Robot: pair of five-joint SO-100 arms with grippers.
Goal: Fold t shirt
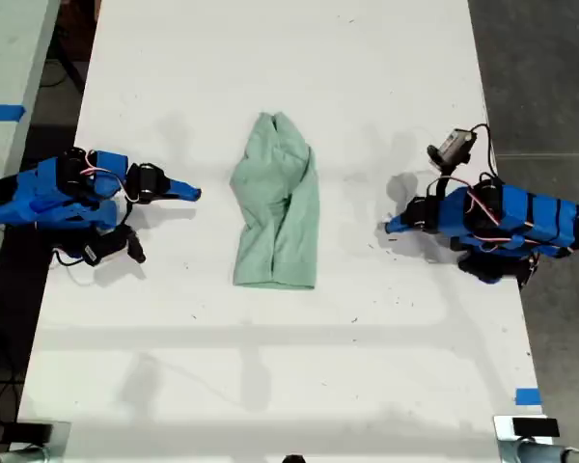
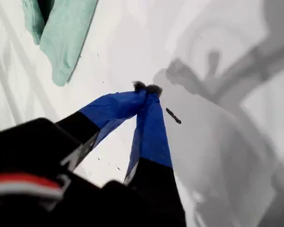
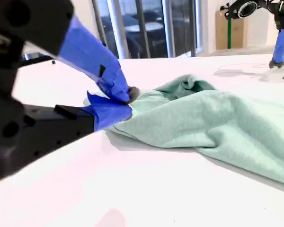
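The pale mint-green t shirt [image 1: 280,217] lies bunched and wrinkled in the middle of the white table [image 1: 270,386], narrow end toward the exterior view's top. My first gripper [image 1: 390,228] rests low over the table at the exterior view's right, shut and empty [image 2: 146,89], with the t shirt [image 2: 66,33] well off to one side. My second gripper [image 1: 195,194] is at the exterior view's left, pointing at the shirt, a short gap away. Its jaws meet, shut [image 3: 127,100], with the t shirt [image 3: 217,118] just beyond them.
A blue tape mark [image 1: 528,396] sits near the table's edge at the exterior view's lower right. A second table with blue tape [image 1: 0,112] stands at the exterior view's left. Dark floor borders the table on both sides. A small dark speck [image 2: 173,116] lies near my first gripper.
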